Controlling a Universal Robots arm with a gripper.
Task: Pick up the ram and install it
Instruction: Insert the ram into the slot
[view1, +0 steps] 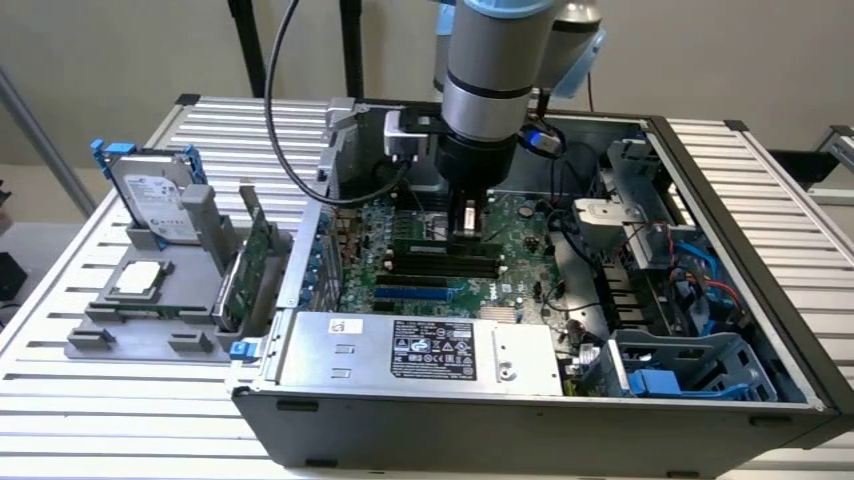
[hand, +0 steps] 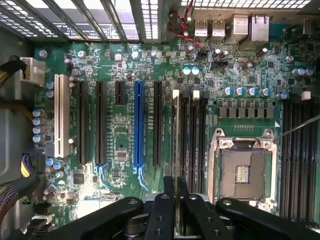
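Note:
My gripper reaches down into the open computer case, just above the black memory slots of the green motherboard. In the wrist view its two black fingers stand close together. A thin pale strip seen edge-on, the ram, runs out from between them. It lies in line with the nearest of the memory slots. The gripper looks shut on the ram. I cannot tell whether the ram touches the slot.
The empty processor socket lies beside the slots, and a blue expansion slot on the other side. Cables, a drive cage and the power supply crowd the case. Outside, a grey tray holds a hard drive, an expansion card and a processor chip.

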